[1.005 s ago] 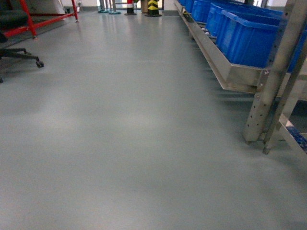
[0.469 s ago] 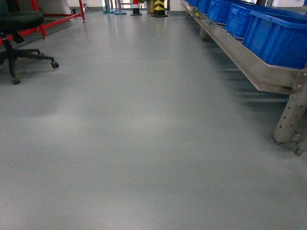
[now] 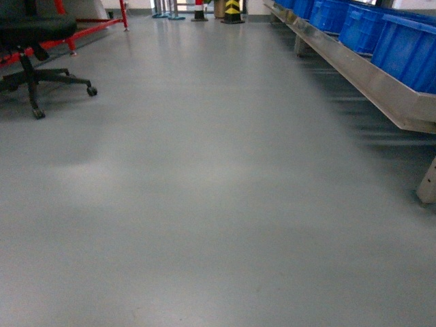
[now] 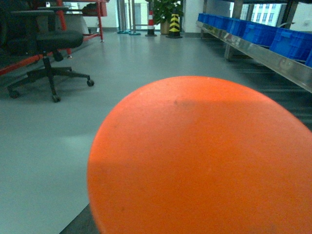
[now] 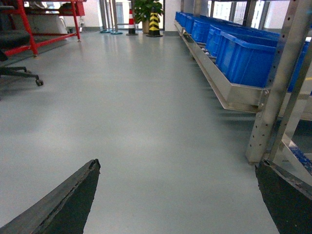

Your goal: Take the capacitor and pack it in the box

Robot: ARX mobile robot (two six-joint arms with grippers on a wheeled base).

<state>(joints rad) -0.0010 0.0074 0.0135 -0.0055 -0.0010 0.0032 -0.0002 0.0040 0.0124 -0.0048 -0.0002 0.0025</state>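
A big round orange object, the capacitor (image 4: 200,156), fills most of the left wrist view right in front of the camera. It sits where my left gripper's jaws are and hides them; only one dark finger (image 4: 78,225) peeks out at its lower left. My right gripper (image 5: 178,163) hangs open over bare grey floor, its two dark fingers far apart and nothing between them. The box is out of view. Neither gripper shows in the head view.
A metal rack (image 3: 381,88) carrying blue bins (image 3: 405,44) runs along the right. Its perforated upright (image 5: 273,83) stands close to the right gripper. A black office chair (image 3: 34,41) and a red frame (image 3: 102,24) are at the left. A yellow-black bollard (image 3: 233,8) stands far ahead.
The head view has shifted left: the rack and its upright slid off to the right, and the office chair came further into view at the left.
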